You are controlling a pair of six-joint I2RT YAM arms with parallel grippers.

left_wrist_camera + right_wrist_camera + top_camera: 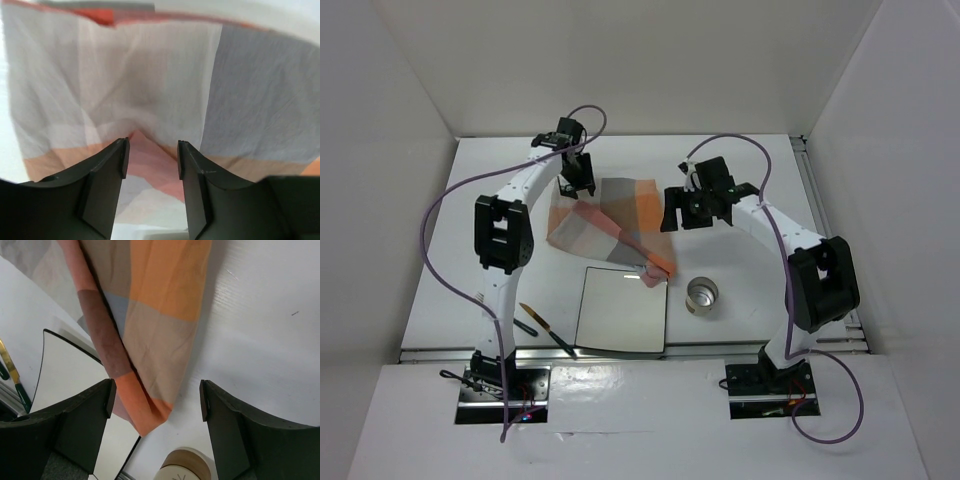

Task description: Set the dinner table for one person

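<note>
The white surface (pixel 630 155) fills the overhead view from the arm bases to the far wall and carries everything, with a square white plate (pixel 622 310) near its front edge. Behind the plate lies a rumpled orange, blue and grey checked cloth (pixel 610 215), one folded corner trailing down onto the plate's far right corner. Just right of the plate stands a small metal cup (pixel 702 295); to its left lie two slim utensils (pixel 542 326), angled. From above, the left gripper (pixel 578 185) sits over the cloth's far left edge and the right gripper (pixel 682 218) hangs behind the plate to the right, but neither gap can be read there. The wrist cameras settle it: the left gripper (pixel 151 150) has its jaws apart, a raised ridge of cloth (pixel 150 75) between their tips, and the right gripper (pixel 155 395) has its jaws wide apart above the cloth's orange corner (pixel 155 300). That view also catches the plate's dark-lined edge (pixel 65 370), the cup's rim (pixel 182 467) and a gold utensil blade (pixel 6 360).
</note>
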